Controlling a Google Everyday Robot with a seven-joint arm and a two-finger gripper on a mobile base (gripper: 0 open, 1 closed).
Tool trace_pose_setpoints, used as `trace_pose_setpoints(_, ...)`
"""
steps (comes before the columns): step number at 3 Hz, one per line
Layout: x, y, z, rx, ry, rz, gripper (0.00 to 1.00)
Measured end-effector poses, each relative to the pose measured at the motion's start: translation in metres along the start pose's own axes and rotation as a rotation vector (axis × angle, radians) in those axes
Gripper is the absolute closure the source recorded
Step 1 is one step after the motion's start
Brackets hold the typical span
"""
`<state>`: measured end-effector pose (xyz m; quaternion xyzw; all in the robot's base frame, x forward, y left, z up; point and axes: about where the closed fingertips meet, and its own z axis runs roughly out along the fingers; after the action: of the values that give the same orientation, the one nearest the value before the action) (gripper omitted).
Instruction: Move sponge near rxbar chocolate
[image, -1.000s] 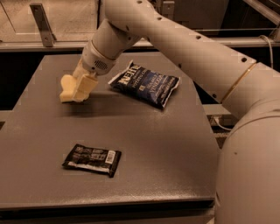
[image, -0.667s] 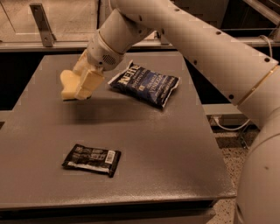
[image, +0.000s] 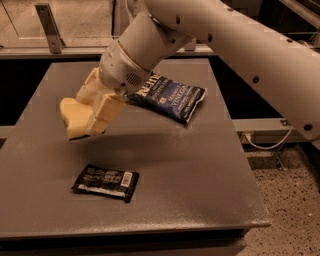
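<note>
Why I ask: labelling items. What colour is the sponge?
Pale yellow, in the camera view; the gripper holds the sponge above the table.

My arm (image: 235, 45) is a thick, smooth, off-white tube with small dark screw recesses (image: 255, 79) dotted along its shells. The wrist (image: 131, 62) ends in a ringed collar with a patch of tiny grille holes. The gripper (image: 89, 116), above the tabletop (image: 190, 165) near its left edge, has blocky cream fingers (image: 106, 107).
</note>
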<state>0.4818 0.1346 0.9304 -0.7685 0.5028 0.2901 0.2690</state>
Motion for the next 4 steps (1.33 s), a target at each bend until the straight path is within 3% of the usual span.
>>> trace_pose_setpoints(1, -0.0083, 0.0272, 0.0031, -0.046, 0.025, -0.055, 0.83)
trace_pose_setpoints(4, -0.0120, 0.0287, 0.0068, -0.051, 0.026, -0.063, 0.12)
